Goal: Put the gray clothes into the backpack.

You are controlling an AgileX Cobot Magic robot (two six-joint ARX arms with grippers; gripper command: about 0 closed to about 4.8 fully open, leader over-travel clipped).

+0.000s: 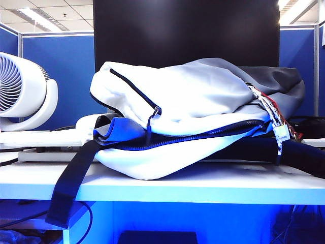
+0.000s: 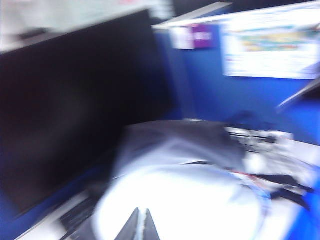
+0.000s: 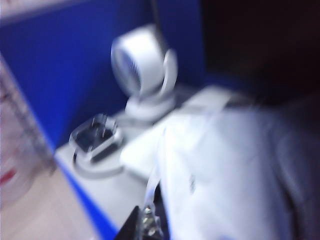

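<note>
Exterior view shows the backpack (image 1: 188, 101) lying on its side across the white surface (image 1: 213, 190), its gray end panel turned to the right and its blue-edged zipper partly parted along the lower front. A wide black strap (image 1: 71, 183) is seen hanging over the surface's front edge, and speckled cords (image 1: 271, 114) dangle at the right end. A white fan (image 1: 23, 91) stands just beside the backpack on the left, and a large black monitor (image 1: 185, 30) rises behind it, with blue partition walls beyond. The gray clothes cannot be made out in any view. Neither arm is seen from outside. In the blurred left wrist view, the left tool (image 2: 139, 225) is seen with its fingers pressed together, empty, above the backpack's white fabric, with the monitor close alongside. In the blurred right wrist view, the right tool (image 3: 141, 224) is likewise pressed together on nothing, raised by the backpack's fan-side end; a small clear-topped object (image 3: 95, 137) sits near the fan.
</note>
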